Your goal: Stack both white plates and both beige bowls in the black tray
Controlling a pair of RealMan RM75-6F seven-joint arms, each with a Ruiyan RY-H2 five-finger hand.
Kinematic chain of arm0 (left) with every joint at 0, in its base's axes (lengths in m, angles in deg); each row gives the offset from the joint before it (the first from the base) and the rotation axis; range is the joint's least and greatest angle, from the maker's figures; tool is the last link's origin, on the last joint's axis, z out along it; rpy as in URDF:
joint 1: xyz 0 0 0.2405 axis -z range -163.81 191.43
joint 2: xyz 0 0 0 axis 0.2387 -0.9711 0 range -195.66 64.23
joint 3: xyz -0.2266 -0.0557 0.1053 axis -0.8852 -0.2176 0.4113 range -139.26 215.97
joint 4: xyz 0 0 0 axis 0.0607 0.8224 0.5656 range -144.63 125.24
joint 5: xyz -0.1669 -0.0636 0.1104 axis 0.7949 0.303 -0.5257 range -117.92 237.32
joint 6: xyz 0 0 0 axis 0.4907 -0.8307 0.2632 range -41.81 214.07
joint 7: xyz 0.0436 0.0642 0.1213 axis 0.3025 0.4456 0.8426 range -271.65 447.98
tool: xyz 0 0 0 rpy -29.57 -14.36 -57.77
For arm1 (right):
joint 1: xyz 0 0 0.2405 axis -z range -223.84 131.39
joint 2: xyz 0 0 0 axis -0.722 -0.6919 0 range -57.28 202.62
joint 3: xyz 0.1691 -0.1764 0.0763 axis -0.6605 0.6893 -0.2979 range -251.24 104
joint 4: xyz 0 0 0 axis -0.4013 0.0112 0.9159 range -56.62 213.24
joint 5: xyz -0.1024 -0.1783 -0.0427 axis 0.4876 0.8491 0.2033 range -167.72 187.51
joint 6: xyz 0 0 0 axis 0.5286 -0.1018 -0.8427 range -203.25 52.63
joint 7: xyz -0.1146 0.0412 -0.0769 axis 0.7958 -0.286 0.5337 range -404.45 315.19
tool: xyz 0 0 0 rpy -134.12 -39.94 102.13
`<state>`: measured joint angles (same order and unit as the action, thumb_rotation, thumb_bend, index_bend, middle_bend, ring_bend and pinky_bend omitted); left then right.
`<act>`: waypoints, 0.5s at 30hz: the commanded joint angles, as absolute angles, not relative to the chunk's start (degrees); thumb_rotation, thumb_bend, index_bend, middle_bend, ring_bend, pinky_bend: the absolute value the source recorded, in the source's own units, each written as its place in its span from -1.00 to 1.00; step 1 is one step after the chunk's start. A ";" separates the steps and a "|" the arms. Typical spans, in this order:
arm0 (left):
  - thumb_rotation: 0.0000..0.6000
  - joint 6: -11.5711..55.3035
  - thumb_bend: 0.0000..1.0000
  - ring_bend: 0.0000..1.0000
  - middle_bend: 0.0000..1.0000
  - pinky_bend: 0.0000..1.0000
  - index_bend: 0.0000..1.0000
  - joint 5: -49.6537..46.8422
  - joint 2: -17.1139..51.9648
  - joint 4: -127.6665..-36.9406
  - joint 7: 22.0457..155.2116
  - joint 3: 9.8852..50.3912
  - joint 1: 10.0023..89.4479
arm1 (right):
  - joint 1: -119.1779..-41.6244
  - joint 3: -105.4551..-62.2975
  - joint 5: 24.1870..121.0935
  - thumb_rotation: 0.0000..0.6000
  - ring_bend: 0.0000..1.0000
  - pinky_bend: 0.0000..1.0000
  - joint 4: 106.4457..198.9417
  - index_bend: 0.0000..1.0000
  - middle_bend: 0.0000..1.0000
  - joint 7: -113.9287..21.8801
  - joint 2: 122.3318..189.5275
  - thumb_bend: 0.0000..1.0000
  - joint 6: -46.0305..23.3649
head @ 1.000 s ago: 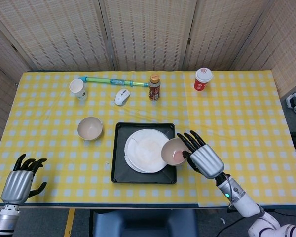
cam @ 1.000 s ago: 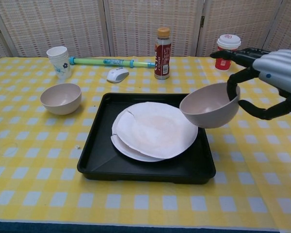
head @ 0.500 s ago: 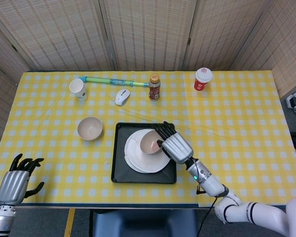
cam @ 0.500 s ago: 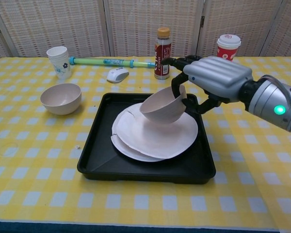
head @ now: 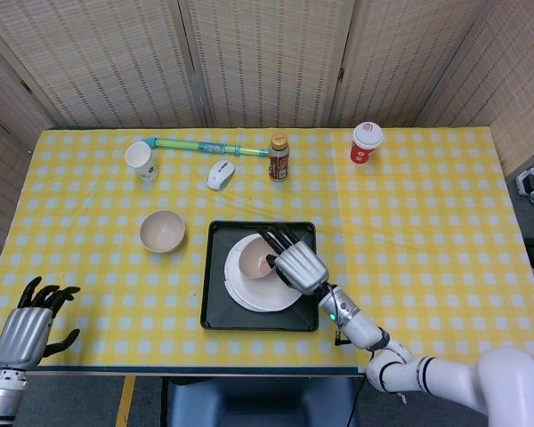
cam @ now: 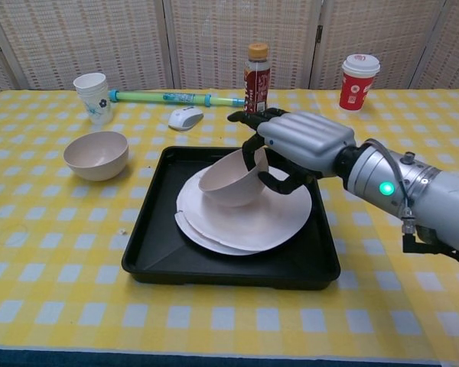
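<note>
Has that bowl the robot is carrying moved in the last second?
Yes. The bowl in the right hand has travelled leftward from beyond the black tray's right edge to over the stacked white plates, and lower.

Right hand gripping over the black tray, left hand idle off to the side.

Right arm reaches in from the tray's near-right corner, forearm low. The right hand is palm-down, fingers curled over the rim of a beige bowl, holding it tilted above the tray's middle. The left hand is well left of the tray at the table's near edge, fingers spread, holding nothing.
</note>
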<state>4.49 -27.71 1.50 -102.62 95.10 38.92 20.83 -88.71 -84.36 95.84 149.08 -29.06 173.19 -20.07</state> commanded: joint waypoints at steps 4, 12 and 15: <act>1.00 5.20 -0.43 -0.57 -0.26 -0.84 -0.40 -27.14 1.67 -102.58 95.50 38.78 21.11 | -87.53 -82.24 95.46 1.00 -1.00 -1.00 150.20 -0.09 -1.00 -29.32 172.20 0.12 -19.05; 1.00 5.95 -0.43 -0.57 -0.26 -0.85 -0.38 -27.04 2.08 -102.57 96.45 38.92 21.42 | -84.77 -79.79 93.86 1.00 -1.00 -1.00 154.92 -0.65 -1.00 -26.31 169.07 0.12 -17.54; 1.00 5.83 -0.43 -0.57 -0.26 -0.85 -0.38 -27.27 2.12 -102.59 96.52 39.00 21.39 | -84.05 -79.42 93.42 1.00 -1.00 -1.00 156.97 -0.82 -1.00 -25.57 167.86 0.12 -16.86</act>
